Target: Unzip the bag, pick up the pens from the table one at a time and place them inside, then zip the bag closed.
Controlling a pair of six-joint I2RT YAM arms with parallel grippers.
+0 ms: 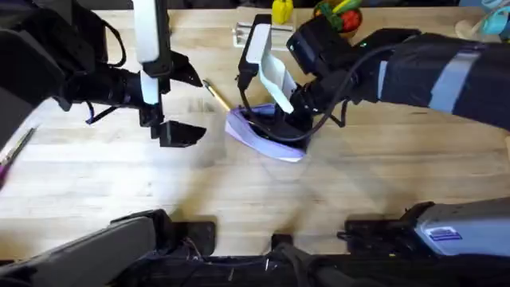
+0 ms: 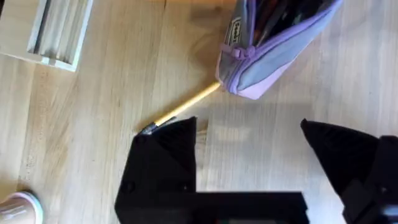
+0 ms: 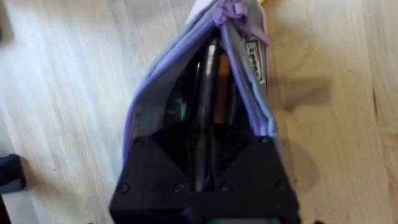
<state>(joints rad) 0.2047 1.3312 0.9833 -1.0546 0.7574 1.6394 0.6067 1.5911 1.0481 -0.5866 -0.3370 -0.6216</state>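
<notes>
The lavender bag (image 1: 259, 134) lies unzipped on the table (image 1: 239, 199), just right of centre. My right gripper (image 1: 280, 121) is pushed into its mouth. In the right wrist view the bag (image 3: 155, 112) gapes, and my right gripper (image 3: 204, 155) is empty and just starting to open by the dark grey pen (image 3: 204, 81); an orange-tan stick (image 3: 220, 87) lies beside it inside. The tan-yellow pen (image 1: 217, 96) rests on the wood at the bag's left end, also seen as the pen (image 2: 186, 106) beside the bag (image 2: 273, 50). My left gripper (image 1: 190, 105) (image 2: 249, 140) hovers open just left of that pen, one finger by its dark tip.
A pale holder with white sticks (image 1: 249, 32) (image 2: 56, 31) stands behind the bag. A yellow object (image 1: 281, 9) and a red and green one (image 1: 339, 16) sit at the back edge. A pink stick (image 1: 12, 155) lies at the far left. A pinkish cup (image 2: 18, 208) is nearby.
</notes>
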